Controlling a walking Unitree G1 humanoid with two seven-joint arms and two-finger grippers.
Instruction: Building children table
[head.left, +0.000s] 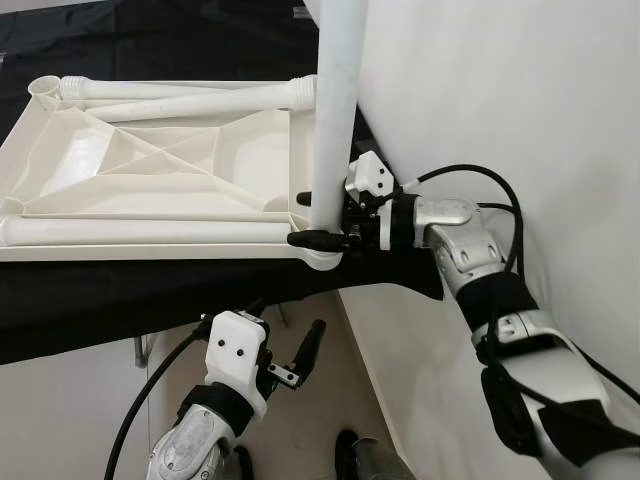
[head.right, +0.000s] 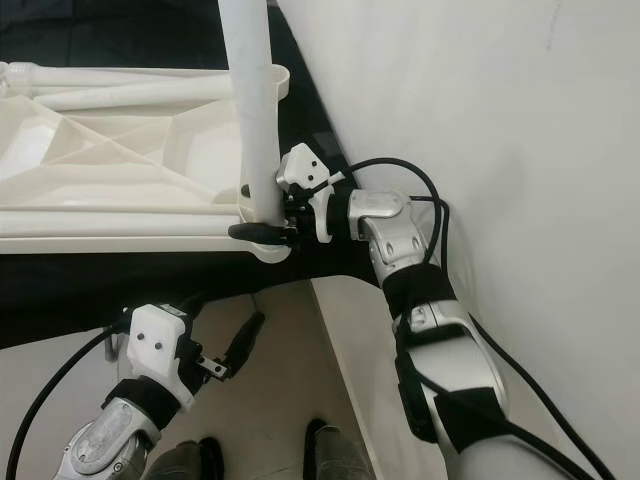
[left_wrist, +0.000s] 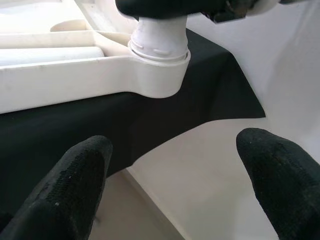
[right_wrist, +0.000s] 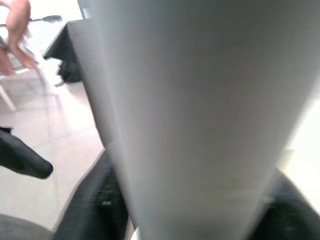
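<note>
The white plastic tabletop (head.left: 150, 170) lies upside down on a black cloth (head.left: 120, 295). One white leg (head.left: 335, 100) stands upright in the near right corner socket (left_wrist: 160, 75). My right gripper (head.left: 320, 220) is shut on this leg just above the socket, and the leg (right_wrist: 200, 100) runs between its black fingers (right_wrist: 95, 210). My left gripper (head.left: 285, 335) hangs open below the table's near edge, its fingertips (left_wrist: 75, 190) apart and pointing up at the socket. Two loose legs (head.left: 190, 95) lie along the far rim, and another leg (head.left: 150, 232) lies along the near rim.
A white wall (head.left: 500, 90) rises close on the right, right behind my right arm. The cloth's corner (left_wrist: 235, 95) hangs over the support's edge. Pale floor tiles (head.right: 270, 400) and a person's feet (head.right: 330, 450) are below. Part of a person (right_wrist: 20, 30) is far off.
</note>
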